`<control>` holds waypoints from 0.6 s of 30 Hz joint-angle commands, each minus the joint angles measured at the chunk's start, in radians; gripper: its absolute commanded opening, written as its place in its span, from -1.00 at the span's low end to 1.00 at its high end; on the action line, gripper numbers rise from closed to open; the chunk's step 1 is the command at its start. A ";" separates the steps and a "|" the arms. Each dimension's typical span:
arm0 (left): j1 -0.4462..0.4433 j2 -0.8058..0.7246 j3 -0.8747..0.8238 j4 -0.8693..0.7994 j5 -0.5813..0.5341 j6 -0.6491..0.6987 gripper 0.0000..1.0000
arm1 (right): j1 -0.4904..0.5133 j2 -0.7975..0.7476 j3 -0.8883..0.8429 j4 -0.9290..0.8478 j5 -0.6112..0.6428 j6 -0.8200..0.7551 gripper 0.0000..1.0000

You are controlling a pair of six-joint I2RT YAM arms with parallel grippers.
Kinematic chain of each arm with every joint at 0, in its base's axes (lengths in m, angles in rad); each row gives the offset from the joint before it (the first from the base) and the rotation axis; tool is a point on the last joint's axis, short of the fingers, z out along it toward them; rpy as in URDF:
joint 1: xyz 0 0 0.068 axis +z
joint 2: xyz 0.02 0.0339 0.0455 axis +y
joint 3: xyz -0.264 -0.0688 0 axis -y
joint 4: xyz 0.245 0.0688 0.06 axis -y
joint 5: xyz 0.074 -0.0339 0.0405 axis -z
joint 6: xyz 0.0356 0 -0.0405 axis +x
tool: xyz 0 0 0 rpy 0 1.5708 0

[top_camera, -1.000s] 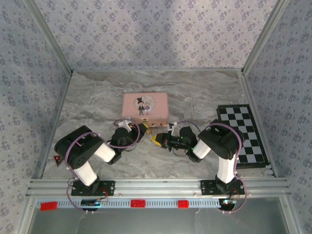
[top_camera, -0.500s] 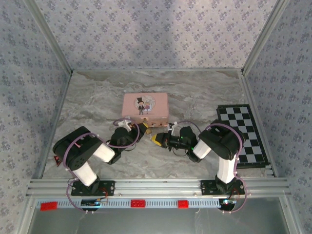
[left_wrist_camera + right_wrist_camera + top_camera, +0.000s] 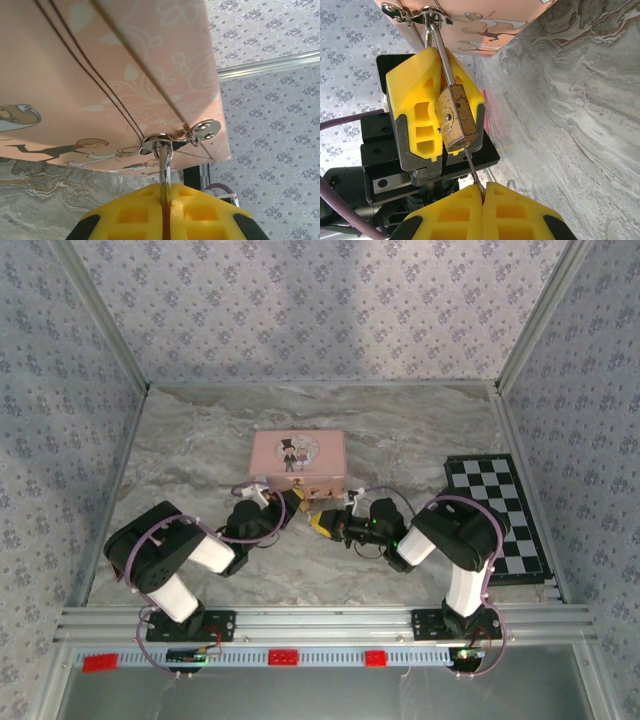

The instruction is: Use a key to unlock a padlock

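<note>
1. Both grippers meet at the front of the pink box (image 3: pixel 298 455), where the padlock (image 3: pixel 457 120) hangs from the box's hasp (image 3: pixel 160 142).
2. My left gripper (image 3: pixel 167 212) is clamped tight on the padlock's brass body, just below the hasp. I judge it is there to brace the lock, so the body cannot swing or twist away when the key pushes in.
3. My right gripper (image 3: pixel 483 200) is closed all the way on what I take to be the key (image 3: pixel 471 170). It is a thin metal sliver seen edge-on, running up to the underside of the brass body and apparently lined up with the keyway.
4. I cannot tell whether the tip is already inside the keyhole. The spot is tiny, and the corner of the body covers it.
5. The key's head is buried between the right fingers, so I can't check how squarely it sits.
6. From the top view the padlock is barely a speck between the yellow fingertips. Judging by the wrist views, the shackle is not yet released.
</note>
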 commanded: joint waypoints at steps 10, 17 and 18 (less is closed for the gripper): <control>-0.033 -0.051 0.042 0.149 0.046 0.005 -1.00 | -0.008 -0.089 -0.008 0.018 0.120 0.013 -1.00; -0.046 -0.090 0.051 0.149 0.046 0.000 -1.00 | -0.006 -0.093 -0.017 0.018 0.136 0.015 -1.00; -0.050 -0.088 0.050 0.149 0.044 -0.001 -1.00 | -0.005 -0.093 -0.015 0.018 0.137 0.016 -1.00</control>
